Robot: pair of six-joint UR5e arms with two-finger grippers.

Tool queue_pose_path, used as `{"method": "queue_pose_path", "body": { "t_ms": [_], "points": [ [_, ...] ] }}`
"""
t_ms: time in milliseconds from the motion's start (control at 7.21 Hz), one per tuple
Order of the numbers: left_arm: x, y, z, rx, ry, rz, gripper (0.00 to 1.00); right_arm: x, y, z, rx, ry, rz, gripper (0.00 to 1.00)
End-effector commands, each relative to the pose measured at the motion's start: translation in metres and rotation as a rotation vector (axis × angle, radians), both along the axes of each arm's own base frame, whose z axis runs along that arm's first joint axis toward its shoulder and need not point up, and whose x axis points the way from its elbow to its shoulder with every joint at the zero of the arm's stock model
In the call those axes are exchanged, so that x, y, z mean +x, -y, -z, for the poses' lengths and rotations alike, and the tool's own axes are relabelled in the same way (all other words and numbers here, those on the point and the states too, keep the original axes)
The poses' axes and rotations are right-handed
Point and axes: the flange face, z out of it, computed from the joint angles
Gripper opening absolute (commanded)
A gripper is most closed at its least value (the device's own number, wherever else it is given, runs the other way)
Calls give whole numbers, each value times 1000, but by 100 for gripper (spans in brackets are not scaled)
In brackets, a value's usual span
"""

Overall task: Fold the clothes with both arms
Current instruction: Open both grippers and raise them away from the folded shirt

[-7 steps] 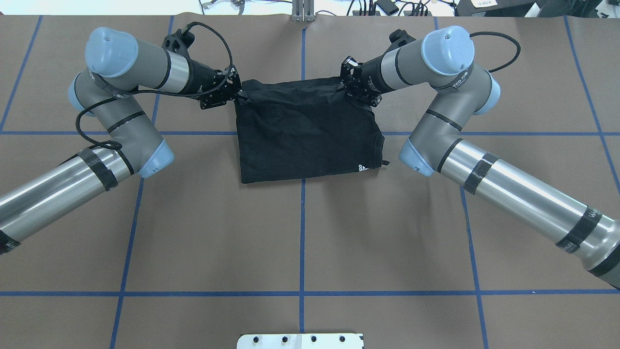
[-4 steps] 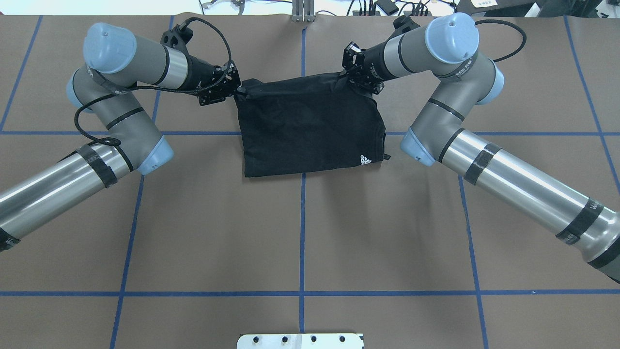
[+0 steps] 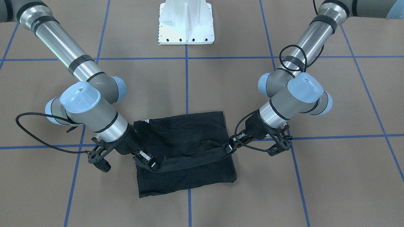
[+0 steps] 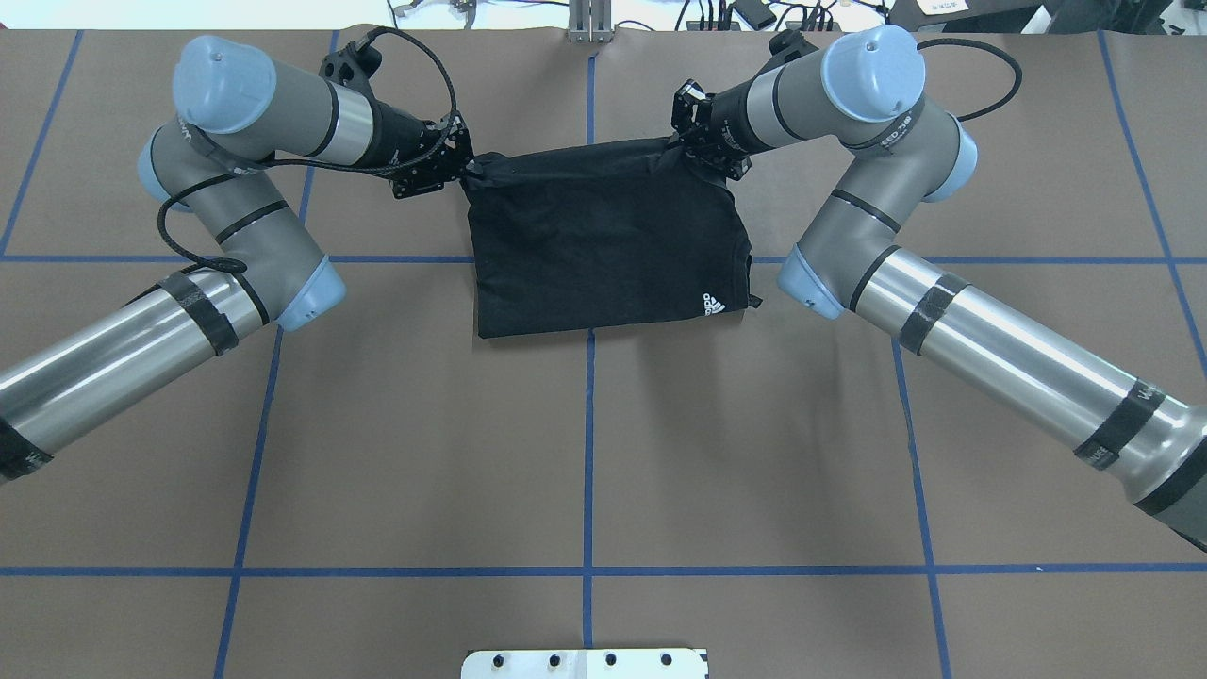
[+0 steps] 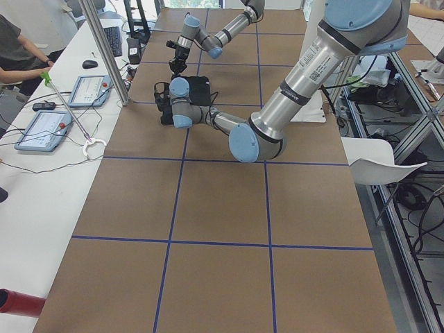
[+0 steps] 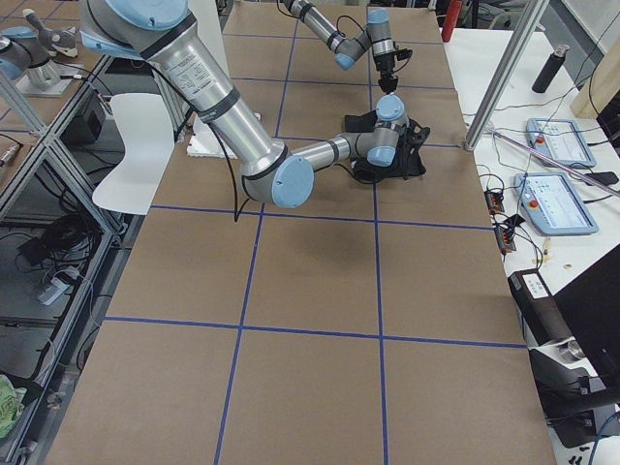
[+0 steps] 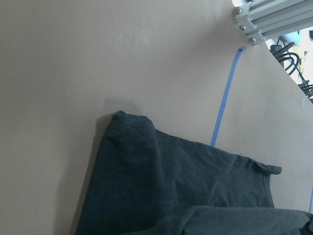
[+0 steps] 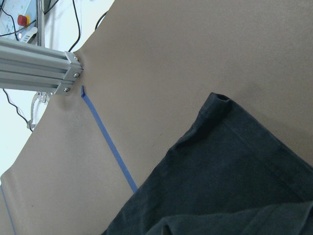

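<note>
You've got the black T-shirt (image 4: 603, 245) lying folded on the brown surface (image 4: 424, 453). It straddles the centre blue tape line (image 4: 588, 424), well out from the white base plate (image 3: 186, 22). L claw (image 4: 469, 174) is pinched shut on the shirt's far-left corner, and R claw (image 4: 671, 151) is pinched shut on the far-right corner, w/ fabric bunched at each grip. Front cam: that held edge is up off the lower layer, strung as a band of cloth between the two claws, and the rest of the shirt is flat on the surface underneath. A small white logo (image 4: 714, 305) shows nr the shirt's near-right corner, just beside the blue elbow cap of the R arm (image 4: 990, 368). Both wrist cams look down on black cloth, w/ bare surface and a blue tape line beyond it.
</note>
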Motion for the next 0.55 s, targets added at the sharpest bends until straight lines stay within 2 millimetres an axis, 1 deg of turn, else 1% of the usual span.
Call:
{"method": "queue_pose_path", "body": {
  "t_ms": [0,139,277,416],
  "points": [
    [3,2,5,2,0,12,43,-3,1,8,4,5,-1,51],
    [5,3,8,7,-2,15,99,-1,3,8,0,3,-4,100],
    [-1,7,14,17,-6,27,100,3,6,9,0,5,-6,100],
    [-32,27,13,36,3,56,100,9,12,24,7,20,-6,100]
  ]
}}
